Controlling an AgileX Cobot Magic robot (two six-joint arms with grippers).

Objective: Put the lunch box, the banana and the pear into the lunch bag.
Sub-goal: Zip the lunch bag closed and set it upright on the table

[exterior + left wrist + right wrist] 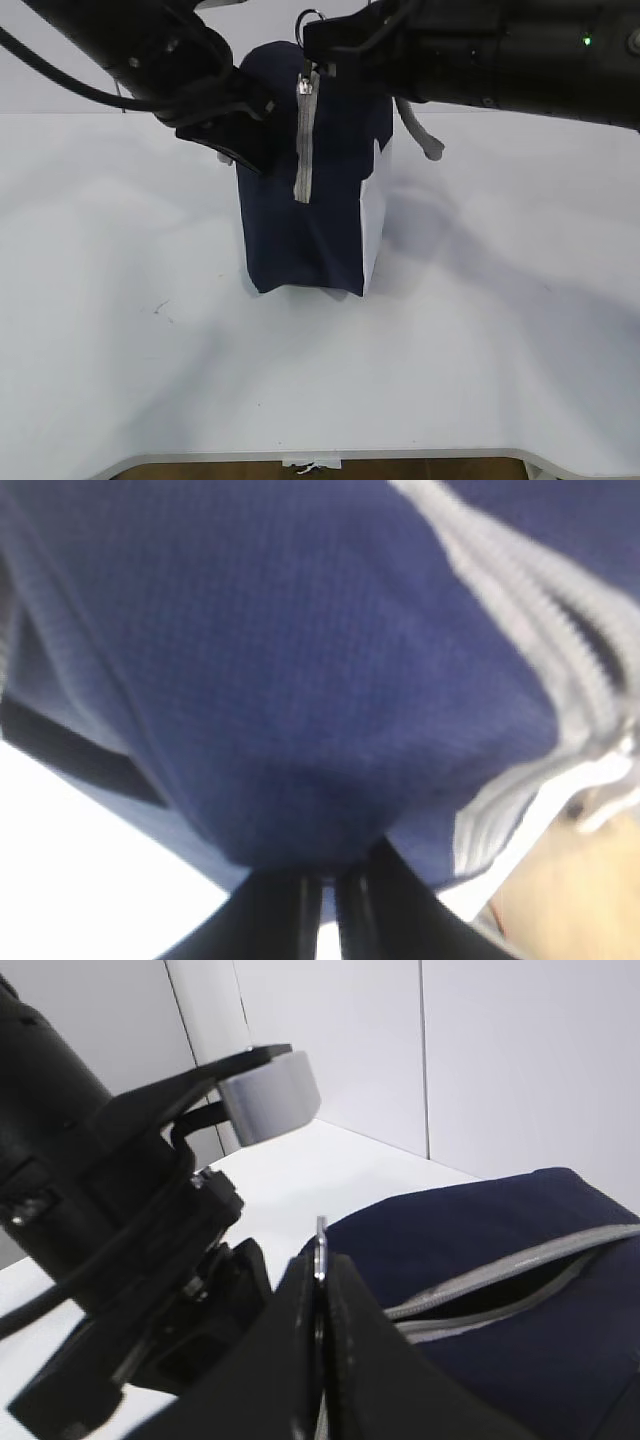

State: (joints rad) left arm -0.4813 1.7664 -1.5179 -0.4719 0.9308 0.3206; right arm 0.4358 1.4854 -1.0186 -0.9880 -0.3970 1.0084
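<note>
I find the lunch bag [310,200] standing upright at the centre of the table [480,330], its grey zipper [303,150] running down the face toward me from the crown. My right gripper [320,1290] sits at the top of that line, fingers pressed together on the metal ring pull [321,1248]; in the right wrist view the teeth beyond it are already parted a little. My left gripper [322,900] is closed on a fold of the navy fabric on the bag's left shoulder, just beside the zipper. The coming pull, as I judge it, must follow the zipper's long axis while the left anchors the cloth. Lunch box, banana and pear appear in no view.
</note>
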